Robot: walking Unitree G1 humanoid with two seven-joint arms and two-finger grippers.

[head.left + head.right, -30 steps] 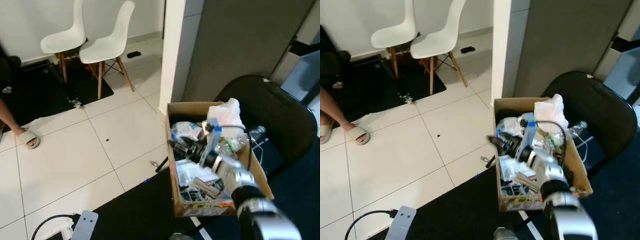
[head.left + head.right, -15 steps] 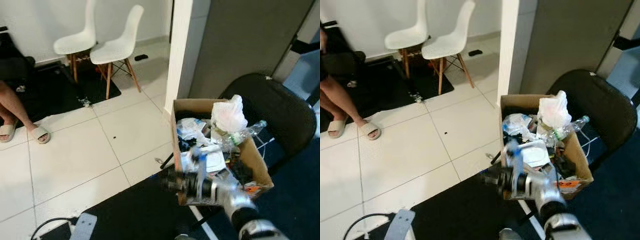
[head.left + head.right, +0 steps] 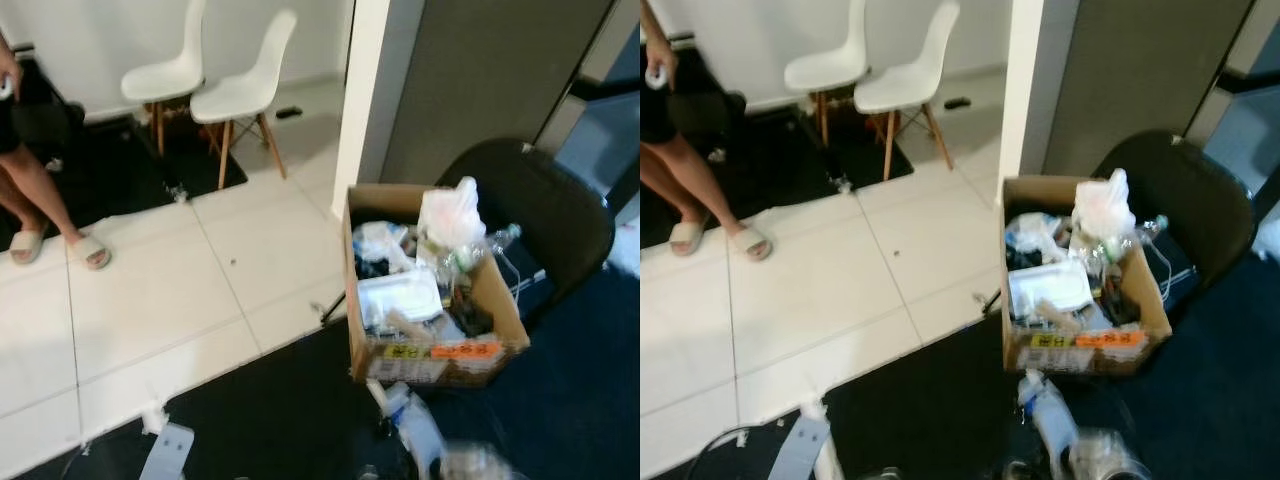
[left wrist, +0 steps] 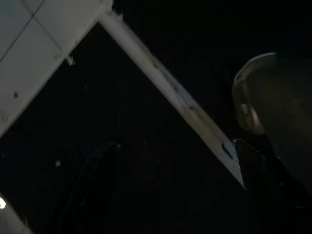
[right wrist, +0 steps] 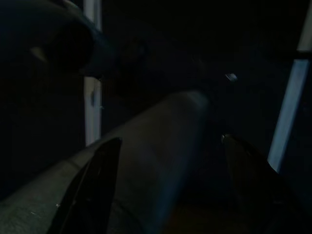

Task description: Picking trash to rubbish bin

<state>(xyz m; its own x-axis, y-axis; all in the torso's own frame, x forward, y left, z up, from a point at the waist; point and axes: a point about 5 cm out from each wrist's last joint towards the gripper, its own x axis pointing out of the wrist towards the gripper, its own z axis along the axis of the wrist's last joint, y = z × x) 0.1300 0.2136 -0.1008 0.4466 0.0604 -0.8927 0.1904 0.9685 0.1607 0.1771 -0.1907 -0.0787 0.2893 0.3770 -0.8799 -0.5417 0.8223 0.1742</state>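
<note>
A cardboard box [image 3: 440,362] stuffed with trash stands on the dark mat. Inside are a white plastic bag [image 3: 450,215], a clear bottle [image 3: 497,239] and a flat white packet [image 3: 400,298]. My right arm [image 3: 1055,425] hangs blurred at the bottom edge, in front of the box and below it. In the dark right wrist view the right gripper [image 5: 170,140] has its fingers apart, with a grey rounded shape behind them. The left gripper [image 4: 174,144] also stands open over the dark mat, nothing between its fingers.
A black chair [image 3: 545,195] stands right behind the box, and a white pillar [image 3: 365,90] beside it. Two white chairs [image 3: 240,95] stand at the back. A person's legs in sandals [image 3: 40,210] are at the far left. A grey device [image 3: 165,450] shows at the bottom left.
My right arm has pulled back from over the box and sunk to the bottom edge. The whole view has shifted, and the person's legs have come further in at the left.
</note>
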